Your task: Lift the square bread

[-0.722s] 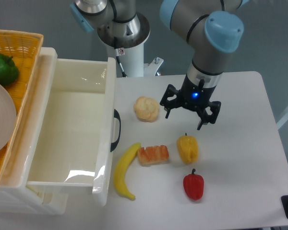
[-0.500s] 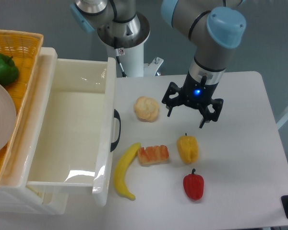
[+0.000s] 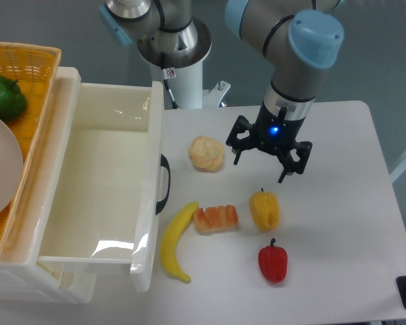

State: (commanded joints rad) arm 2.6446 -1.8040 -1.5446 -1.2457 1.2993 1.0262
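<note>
Square bread between banana, yellow pepper.

Glossy white plastic drawer, woven wicker basket, matt white table, smooth banana

Grey arm w/ light-blue caps, black gripper, blue LED.

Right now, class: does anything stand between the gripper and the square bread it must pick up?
Nothing visible does. The open gripper hangs above the table, up and right of the square bread. The yellow pepper lies right of the bread, the banana left of it, both beside the path.
</note>
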